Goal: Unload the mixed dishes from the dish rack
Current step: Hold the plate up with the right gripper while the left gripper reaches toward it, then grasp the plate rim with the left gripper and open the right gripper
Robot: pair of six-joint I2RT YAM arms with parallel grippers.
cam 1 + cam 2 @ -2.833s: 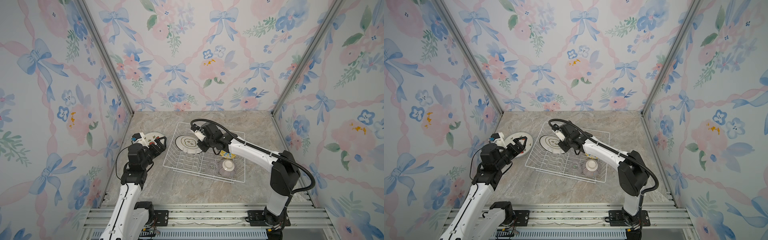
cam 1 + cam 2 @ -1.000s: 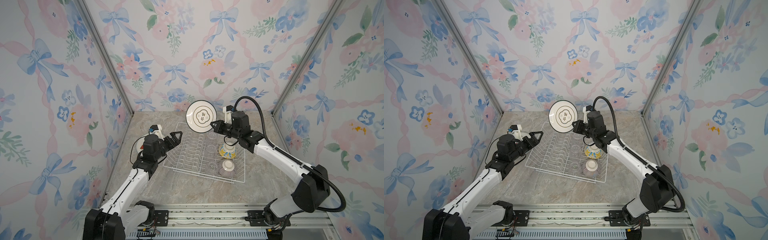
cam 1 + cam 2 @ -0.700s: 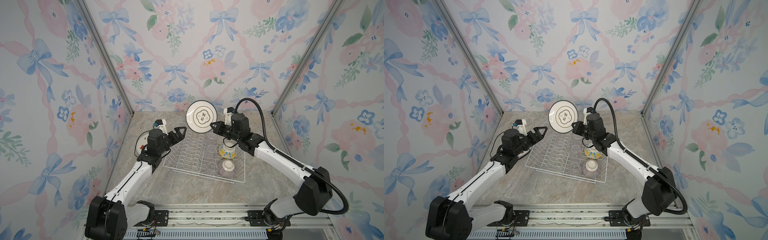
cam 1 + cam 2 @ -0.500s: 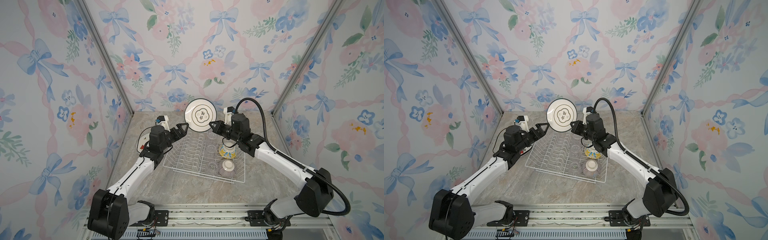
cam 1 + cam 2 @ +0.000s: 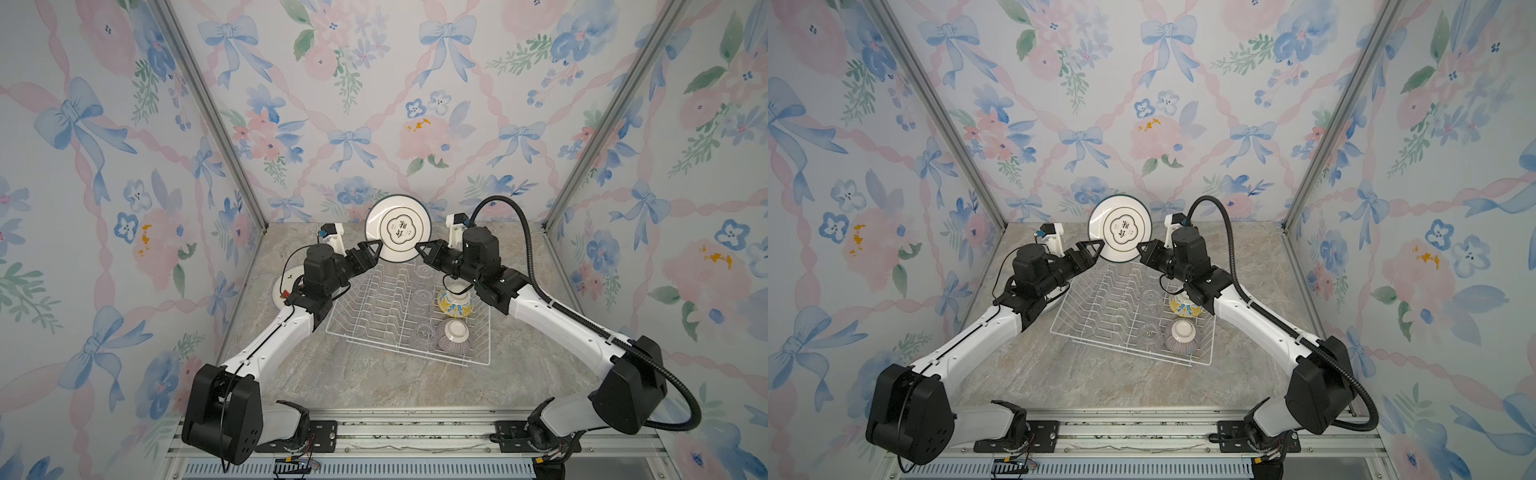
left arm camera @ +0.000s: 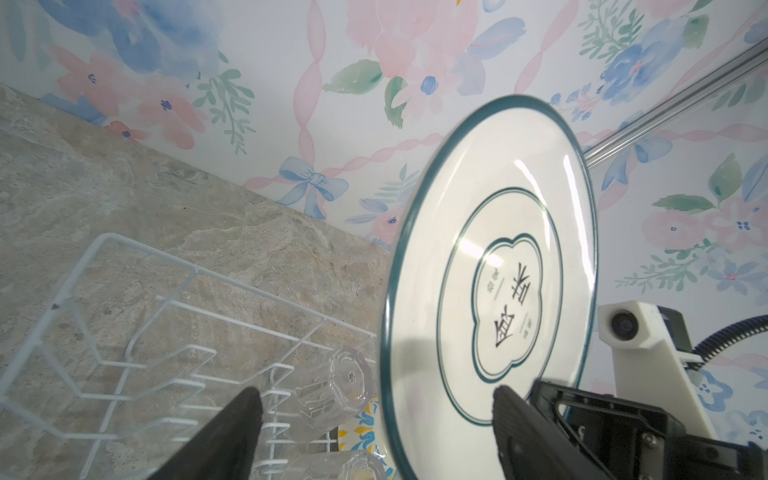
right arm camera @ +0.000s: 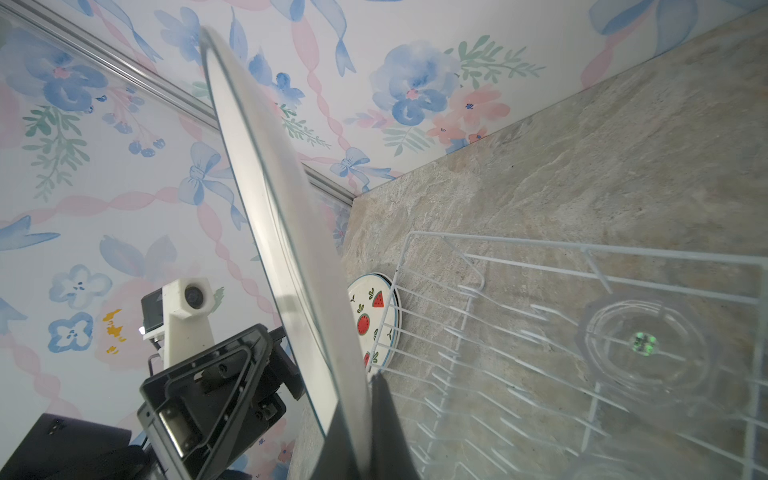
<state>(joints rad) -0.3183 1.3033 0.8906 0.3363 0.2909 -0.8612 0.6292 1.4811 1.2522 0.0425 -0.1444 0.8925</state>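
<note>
A white plate (image 5: 399, 235) (image 5: 1120, 230) with a dark rim band hangs upright above the far side of the dish rack (image 5: 399, 348) (image 5: 1121, 348). My right gripper (image 5: 419, 247) (image 7: 361, 399) is shut on its lower right edge (image 7: 282, 232). My left gripper (image 5: 372, 248) (image 6: 374, 392) is open, its jaws standing on either side of the plate's (image 6: 490, 270) lower left rim without touching it. In the rack lie three clear glasses (image 5: 422, 297), a yellow-blue floral bowl (image 5: 453, 305) and an upturned grey-striped bowl (image 5: 455, 336).
Other plates (image 5: 280, 291) lie stacked on the stone table left of the rack, partly behind my left arm; the top one (image 7: 374, 316) has watermelon pictures. The rack's left half holds only bare divider prongs (image 5: 1100, 299). Papered walls close in the back and sides.
My left gripper has swung up and to the right from beside the rack until its open jaws straddle the plate's rim. The right gripper has carried the plate upward.
</note>
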